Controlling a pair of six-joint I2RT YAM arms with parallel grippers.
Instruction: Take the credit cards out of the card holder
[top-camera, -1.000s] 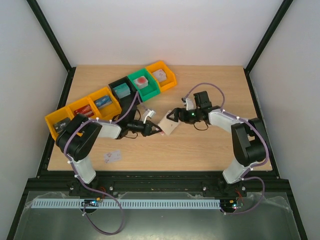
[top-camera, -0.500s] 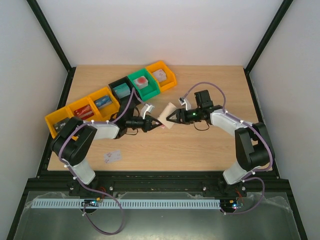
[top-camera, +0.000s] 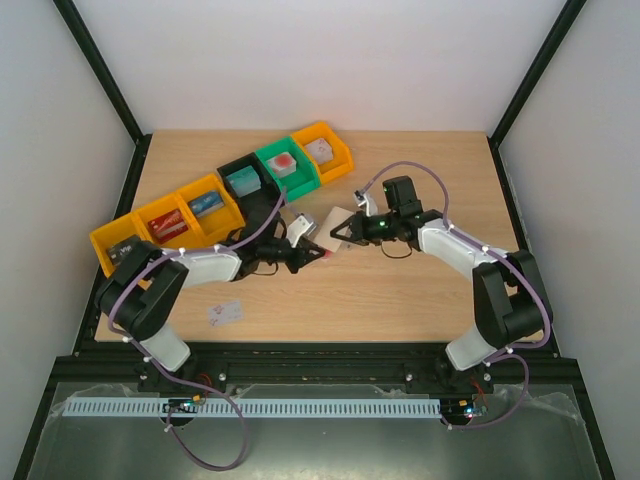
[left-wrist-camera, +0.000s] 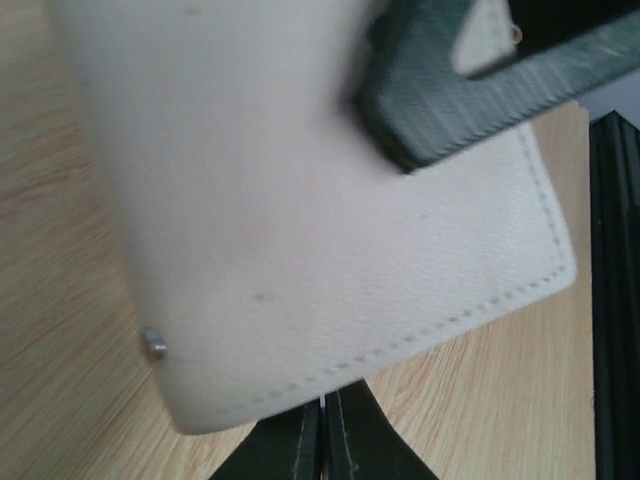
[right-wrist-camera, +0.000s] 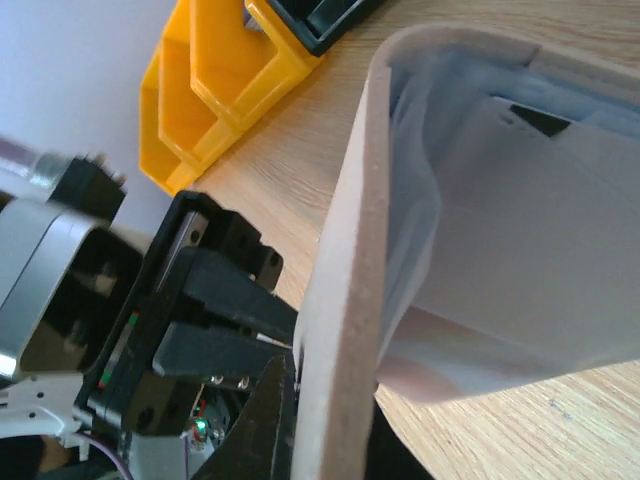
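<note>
The beige card holder (top-camera: 335, 221) hangs above the table between my two grippers. My left gripper (top-camera: 316, 250) is shut at its lower edge, and a thin white sliver shows between the fingertips (left-wrist-camera: 322, 425). The holder's outside (left-wrist-camera: 300, 200) with its tiny stud (left-wrist-camera: 153, 343) fills the left wrist view. My right gripper (top-camera: 343, 238) is shut on one flap, whose edge (right-wrist-camera: 345, 250) runs down between the jaws. The light blue pockets (right-wrist-camera: 520, 230) show inside. One credit card (top-camera: 225, 313), whitish with pink-red marks, lies flat near the left arm's base.
A row of bins runs along the back left: yellow (top-camera: 160, 222), black (top-camera: 243, 180), green (top-camera: 287, 166) and orange (top-camera: 325, 150), each with small items inside. The yellow bins (right-wrist-camera: 210, 80) appear close behind the holder in the right wrist view.
My right gripper has gone from wide open to shut on the holder's flap. The holder has risen and shifted toward the back, standing more upright. The left gripper stayed shut and followed it.
</note>
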